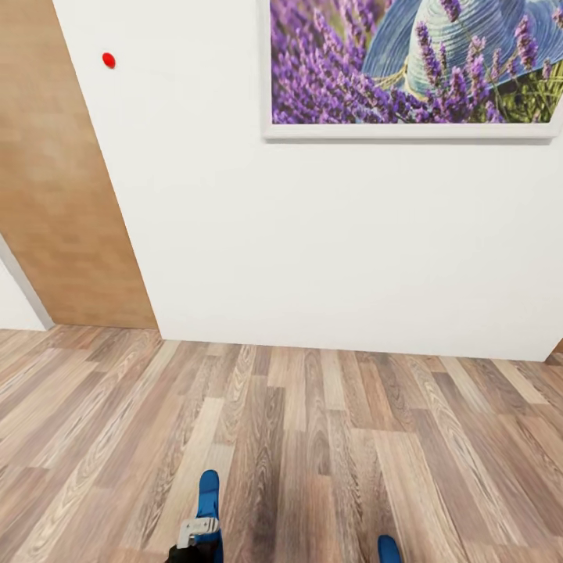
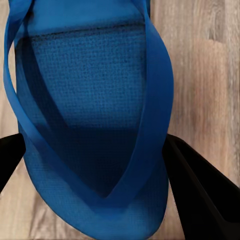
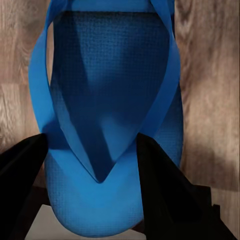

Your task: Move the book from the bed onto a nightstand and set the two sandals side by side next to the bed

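Observation:
One bright-blue sandal sticks forward over the wood floor at the bottom of the head view, with my left gripper shut on it. In the left wrist view that sandal lies strap-up between the two black fingers of the left gripper. The tip of the other sandal peeks in at the bottom right. My right gripper is shut on this second sandal, above the floor planks. The book, the bed and the nightstand are out of view.
A white wall stands straight ahead, with the purple lavender picture high on the right. A light wooden door is at the left. Brown-grey plank floor stretches between me and the wall.

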### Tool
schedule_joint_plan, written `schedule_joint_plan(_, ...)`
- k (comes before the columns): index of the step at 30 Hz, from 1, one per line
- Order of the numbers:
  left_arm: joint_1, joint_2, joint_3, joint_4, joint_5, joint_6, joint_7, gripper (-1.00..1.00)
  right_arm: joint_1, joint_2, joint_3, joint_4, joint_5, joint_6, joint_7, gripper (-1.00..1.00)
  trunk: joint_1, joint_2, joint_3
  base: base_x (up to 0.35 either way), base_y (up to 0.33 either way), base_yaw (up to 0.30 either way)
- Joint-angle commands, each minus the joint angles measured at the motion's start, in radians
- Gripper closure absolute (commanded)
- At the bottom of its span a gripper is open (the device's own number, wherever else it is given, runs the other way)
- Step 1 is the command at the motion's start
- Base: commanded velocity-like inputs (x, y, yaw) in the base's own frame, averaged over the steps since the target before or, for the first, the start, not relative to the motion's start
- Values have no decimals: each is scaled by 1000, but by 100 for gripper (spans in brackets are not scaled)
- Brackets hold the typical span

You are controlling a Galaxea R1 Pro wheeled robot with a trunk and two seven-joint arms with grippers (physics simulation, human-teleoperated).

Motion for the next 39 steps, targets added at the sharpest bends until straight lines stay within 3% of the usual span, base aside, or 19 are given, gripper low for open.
schedule_joint_plan(1,-1,0,-2,1,9,-2,-3,100,0,-1,-2,0,-10,7,4,100,0,0,-1,323,0,3)
schedule_joint_plan(15,-1,0,-2,1,8,-2,-4,100,-2,-5,-7,-43,-11,-13,7,100,0,0,-1,273,0,0)
schedule_joint_plan(19,-1,0,-2,1,8,-2,-4,100,-3,-4,-9,-95,-19,-8,7,100,0,0,-1,53,0,0)
schedule_joint_plan(30,-1,0,-2,1,9,-2,-5,100,-3,-3,-9,-101,-28,-18,6,100,0,0,-1,3,0,5)
schedule_joint_plan(39,-1,0,-2,1,9,-2,-5,100,-3,-3,-9,-101,-27,-18,6,100,0,0,-1,54,0,203)
